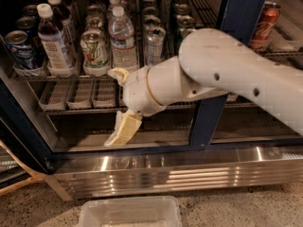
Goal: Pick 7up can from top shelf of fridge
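The 7up can (pixel 94 50), silvery-white with green lettering, stands at the front of the top shelf (pixel 33 78) inside the fridge (pixel 215 112). It sits between a dark drink bottle (pixel 52 41) and a water bottle (pixel 122 36). My gripper (pixel 117 104) is open and empty, just right of and below the can, in front of the shelf edge. Its upper finger (pixel 118 74) is close to the can's base and its lower finger (pixel 122 130) hangs below the lower rack's edge. It is not touching the can.
A blue can (pixel 16 46) stands at the shelf's left end and a plain silver can (pixel 154 44) right of the water bottle. A red can (pixel 262 26) stands past the blue door post. Empty pale trays (pixel 78 94) lie on the lower rack. A clear plastic bin (pixel 128 212) sits on the floor.
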You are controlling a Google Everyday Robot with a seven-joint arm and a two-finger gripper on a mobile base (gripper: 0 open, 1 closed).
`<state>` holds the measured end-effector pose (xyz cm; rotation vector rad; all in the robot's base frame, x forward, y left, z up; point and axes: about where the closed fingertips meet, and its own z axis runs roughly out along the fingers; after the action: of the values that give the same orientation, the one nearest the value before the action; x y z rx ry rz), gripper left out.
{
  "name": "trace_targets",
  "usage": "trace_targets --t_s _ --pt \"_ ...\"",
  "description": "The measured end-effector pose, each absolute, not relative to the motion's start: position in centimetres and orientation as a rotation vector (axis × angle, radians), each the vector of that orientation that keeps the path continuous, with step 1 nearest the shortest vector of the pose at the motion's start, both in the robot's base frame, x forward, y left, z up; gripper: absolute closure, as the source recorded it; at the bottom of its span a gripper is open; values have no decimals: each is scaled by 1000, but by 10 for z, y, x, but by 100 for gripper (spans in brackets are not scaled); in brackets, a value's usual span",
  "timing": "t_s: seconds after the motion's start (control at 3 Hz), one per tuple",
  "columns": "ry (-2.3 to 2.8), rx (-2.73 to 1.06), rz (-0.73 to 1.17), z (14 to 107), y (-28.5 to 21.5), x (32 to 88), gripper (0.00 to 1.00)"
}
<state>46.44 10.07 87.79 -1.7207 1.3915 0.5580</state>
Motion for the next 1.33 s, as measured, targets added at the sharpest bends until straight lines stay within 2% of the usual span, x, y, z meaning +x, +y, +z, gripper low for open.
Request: trace_targets --t_s 1.0,1.33 --pt "1448 -1636 477 875 111 477 0" --pt "1447 -1613 283 891 132 482 0"
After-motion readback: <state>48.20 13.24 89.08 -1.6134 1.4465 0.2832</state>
